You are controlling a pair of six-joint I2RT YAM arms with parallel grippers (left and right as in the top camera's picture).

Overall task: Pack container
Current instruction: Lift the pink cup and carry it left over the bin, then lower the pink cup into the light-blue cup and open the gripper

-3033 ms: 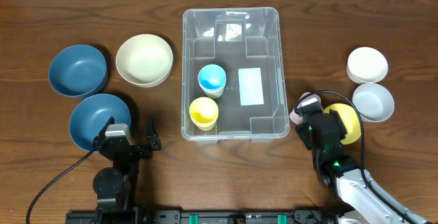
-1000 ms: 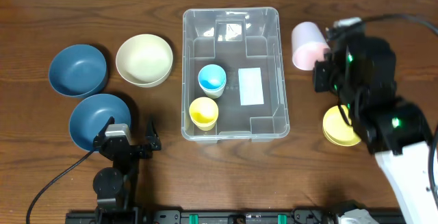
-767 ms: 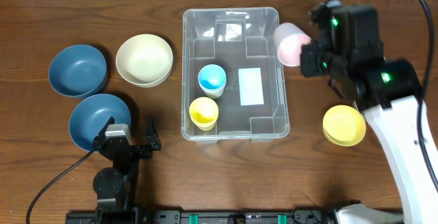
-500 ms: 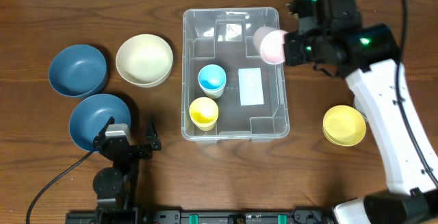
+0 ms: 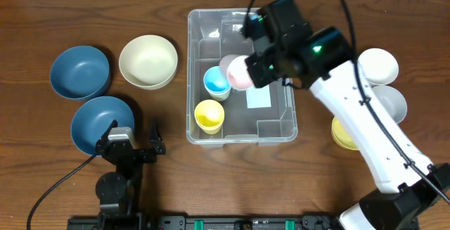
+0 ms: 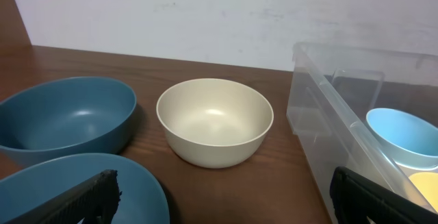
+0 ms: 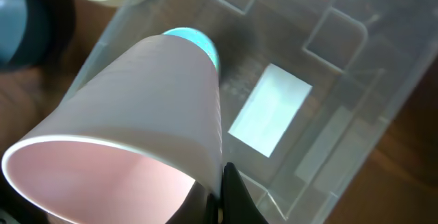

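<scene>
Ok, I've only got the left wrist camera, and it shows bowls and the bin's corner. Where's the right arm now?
Observer: The right hand is over the container, shut on a pink cup at its rim.
Operator: Near the blue cup?
Observer: Yes, from overhead the pink cup is just right of the blue cup.
Operator: What's beyond the bin?
Observer: A white bowl, a grey-white bowl and a yellow bowl sit on the table to its right.
</scene>
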